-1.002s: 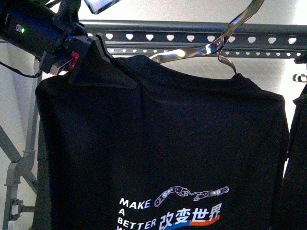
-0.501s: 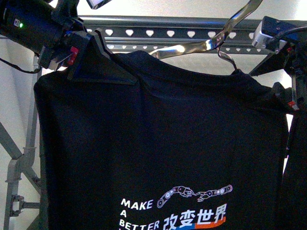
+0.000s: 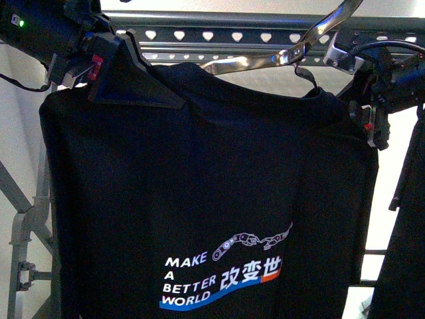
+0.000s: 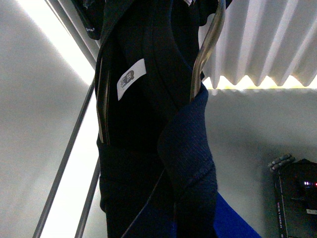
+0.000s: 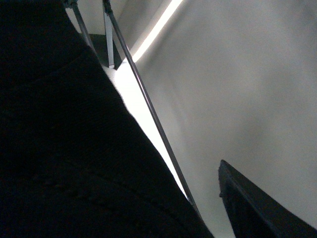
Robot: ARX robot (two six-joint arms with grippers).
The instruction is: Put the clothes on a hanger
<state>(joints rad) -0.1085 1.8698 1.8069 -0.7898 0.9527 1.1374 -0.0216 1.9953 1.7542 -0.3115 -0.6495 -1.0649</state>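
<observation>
Printed black T-shirt (image 3: pixel 199 186) is draped on a tilted metal hanger (image 3: pixel 265 61), left gripper (image 3: pixel 143 90) looks clamped on one shoulder, can't tell if the right gripper (image 3: pixel 368 116) is pinching the other, so I'd ease both shoulders evenly over the hanger, no yanking.

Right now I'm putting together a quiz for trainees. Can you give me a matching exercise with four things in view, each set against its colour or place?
1. T-shirt
2. hanger
3. rail
4. right gripper

A. grey, row of holes
B. at the shirt's shoulder
C. black, white lettering low down
D. shiny curved metal

Pairs: 1-C, 2-D, 3-A, 4-B
</observation>
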